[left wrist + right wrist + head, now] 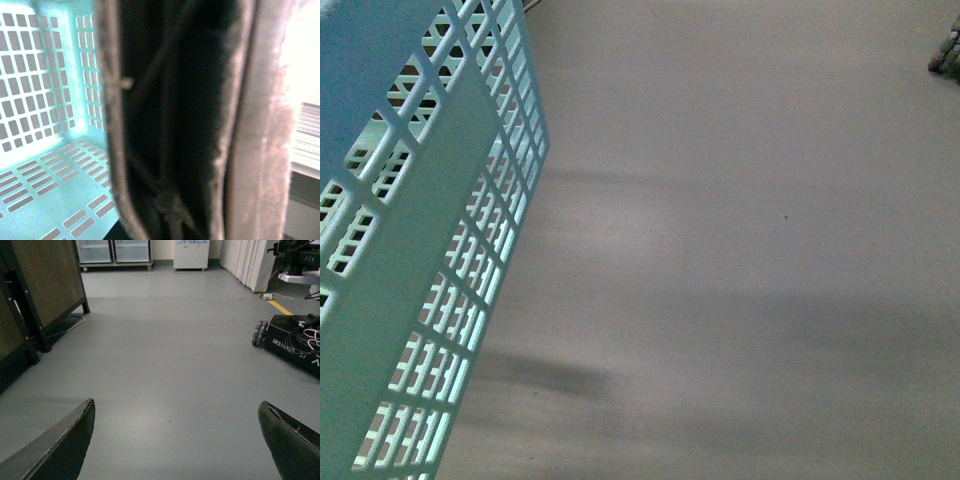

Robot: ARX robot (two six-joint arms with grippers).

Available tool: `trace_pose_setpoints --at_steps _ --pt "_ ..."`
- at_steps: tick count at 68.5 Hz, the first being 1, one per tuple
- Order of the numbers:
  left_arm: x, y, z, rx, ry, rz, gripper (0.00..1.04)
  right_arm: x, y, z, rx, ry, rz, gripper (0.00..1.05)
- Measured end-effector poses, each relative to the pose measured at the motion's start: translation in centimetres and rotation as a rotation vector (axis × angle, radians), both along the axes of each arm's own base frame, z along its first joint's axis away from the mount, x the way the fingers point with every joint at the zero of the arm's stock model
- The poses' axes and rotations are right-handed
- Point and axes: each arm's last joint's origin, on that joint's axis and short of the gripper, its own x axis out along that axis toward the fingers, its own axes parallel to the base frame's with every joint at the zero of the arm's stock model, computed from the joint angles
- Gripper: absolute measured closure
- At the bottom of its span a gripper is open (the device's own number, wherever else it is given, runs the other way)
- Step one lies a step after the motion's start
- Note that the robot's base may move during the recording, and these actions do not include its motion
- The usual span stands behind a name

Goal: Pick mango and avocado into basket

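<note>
**Basket up on the left, no fruit in sight**

Neither the bright yellow-orange mango nor the dark green avocado shows in any view, so I cannot say where they lie. Judged from the task alone, both are smooth, rounded fruit likely to roll and slip. The mango is probably the heavier and bruises easily, so it should be taken across its narrow middle with gentle pressure. The shorter avocado should be taken across its waist.

The light teal plastic basket with slotted lattice walls (410, 250) fills the near left of the front view, steeply tilted. The left wrist view looks into it. The parts of its wall and floor (45, 90) that show hold nothing. It looks light and stiff.

A blurred brown band around a dark middle (260, 125) blocks most of that view, so I cannot tell how the left jaws stand.

The right jaws are spread wide with nothing between them, over bare grey floor (165, 355).

Far left stands a dark wooden cabinet (45, 280). On the right is a black wheeled base with cables (295, 342). Nothing lies between the right jaws and the floor ahead.
</note>
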Motion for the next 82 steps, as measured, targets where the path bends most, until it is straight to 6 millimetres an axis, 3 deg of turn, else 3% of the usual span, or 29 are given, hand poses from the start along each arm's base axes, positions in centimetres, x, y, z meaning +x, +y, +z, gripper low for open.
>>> trace_pose_setpoints --at_steps 82 --pt "-0.06 0.0 0.34 0.006 -0.011 0.0 0.91 0.0 0.0 0.0 0.0 0.0 0.0 0.09"
